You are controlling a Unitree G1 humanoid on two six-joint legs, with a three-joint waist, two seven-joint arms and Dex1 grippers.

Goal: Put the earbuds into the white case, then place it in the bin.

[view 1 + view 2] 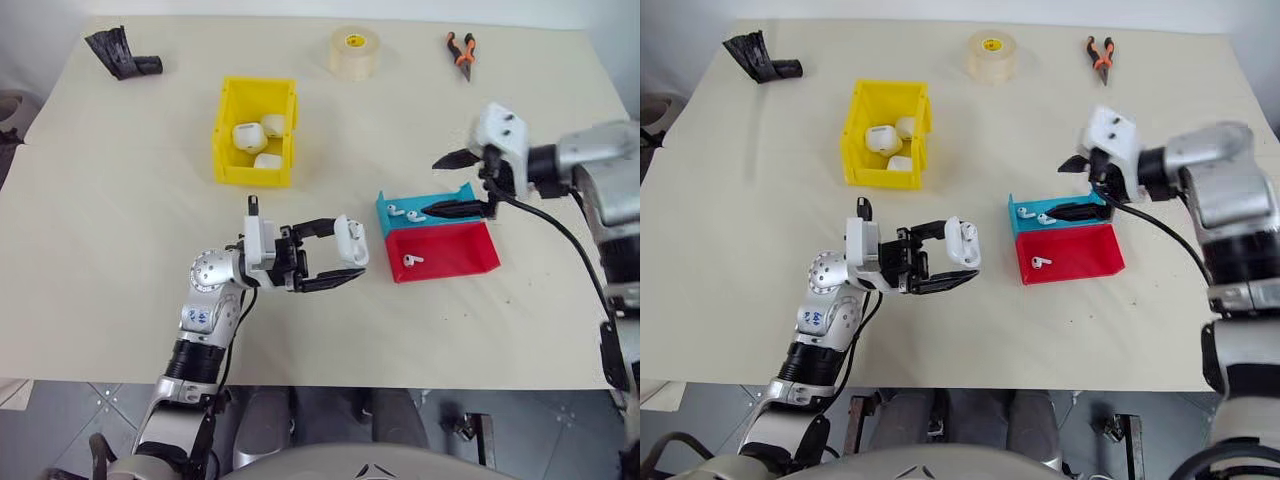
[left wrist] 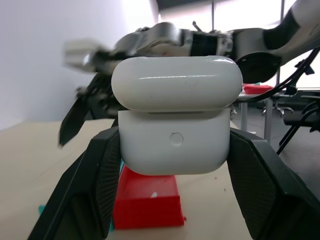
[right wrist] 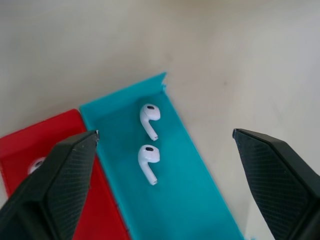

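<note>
The bin, yellow and tall-walled, stands well beyond the left gripper on the table, out of the working area, presumably as the final drop point; it holds three white cases already. One bin counted.

Two shallow trays lie side by side directly under the right gripper: one blue tray and one red tray, touching along one edge. They appear to serve as stock holders for loose buds, keeping them where the fingers can come down on them.

The white case is clamped between the left gripper's two fingers, gripped by its lower half, lid side free and facing towards the trays. The lid seems open. Judgement: it is held up off the table, close beside the trays, so that buds can be brought straight to it. One case in hand, four cases in all.

The earbuds: two lie in the blue tray, stems roughly parallel, between the right gripper's fingers as seen from its wrist. One more lies in the red tray. Three buds counted.

The right gripper is spread wide and carries nothing; it hangs above the blue tray, angled downward, evidently lining up a pick.
</note>
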